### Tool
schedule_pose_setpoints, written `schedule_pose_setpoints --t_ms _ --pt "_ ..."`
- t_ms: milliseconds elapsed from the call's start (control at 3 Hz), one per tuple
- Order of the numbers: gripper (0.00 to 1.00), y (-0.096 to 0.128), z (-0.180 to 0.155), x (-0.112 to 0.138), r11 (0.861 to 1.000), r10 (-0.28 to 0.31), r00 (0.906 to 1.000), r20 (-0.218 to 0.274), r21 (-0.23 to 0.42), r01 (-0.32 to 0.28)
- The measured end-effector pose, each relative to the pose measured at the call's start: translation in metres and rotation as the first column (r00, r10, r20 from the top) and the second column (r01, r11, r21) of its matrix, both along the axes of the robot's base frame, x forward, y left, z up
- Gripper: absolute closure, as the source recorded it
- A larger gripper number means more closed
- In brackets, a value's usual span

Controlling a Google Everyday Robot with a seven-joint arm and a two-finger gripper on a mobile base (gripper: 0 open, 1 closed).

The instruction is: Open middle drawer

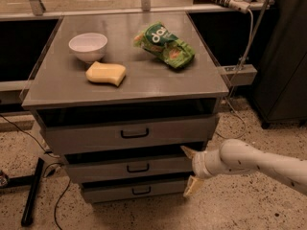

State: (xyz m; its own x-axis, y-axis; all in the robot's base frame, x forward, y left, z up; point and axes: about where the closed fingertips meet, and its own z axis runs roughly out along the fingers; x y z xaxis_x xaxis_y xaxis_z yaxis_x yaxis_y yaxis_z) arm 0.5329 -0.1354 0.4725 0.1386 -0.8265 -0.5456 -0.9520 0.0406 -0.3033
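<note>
Grey flat-fronted middle drawer with small black bar handle (130, 168) sits between the top and bottom drawers of the grey metal cabinet (211, 80). White-armed gripper with tan fingers (190, 169) is at the drawer front's right end, jaws spread wide, nothing held. On the cabinet top are a white bowl (88, 46), a yellow sponge (106, 74) and a green snack bag (165, 44).

A grey metal tabletop (158, 83) carries a white round bowl (88, 46), a yellow sponge block (106, 73) and a green printed snack bag (164, 45). The white, cream-fingered end effector (191, 169), spread, sits at the right edge of the grey middle drawer (105, 170).
</note>
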Motion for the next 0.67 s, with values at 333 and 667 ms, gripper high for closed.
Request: schedule_pose_setpoints --t_ms 333,667 --pt "0.00 0.012 -0.013 0.013 1.000 0.000 0.9997 0.026 0.015 -0.001" --pt "0.00 0.022 -0.025 0.025 1.000 -0.007 0.9989 0.047 0.026 0.006"
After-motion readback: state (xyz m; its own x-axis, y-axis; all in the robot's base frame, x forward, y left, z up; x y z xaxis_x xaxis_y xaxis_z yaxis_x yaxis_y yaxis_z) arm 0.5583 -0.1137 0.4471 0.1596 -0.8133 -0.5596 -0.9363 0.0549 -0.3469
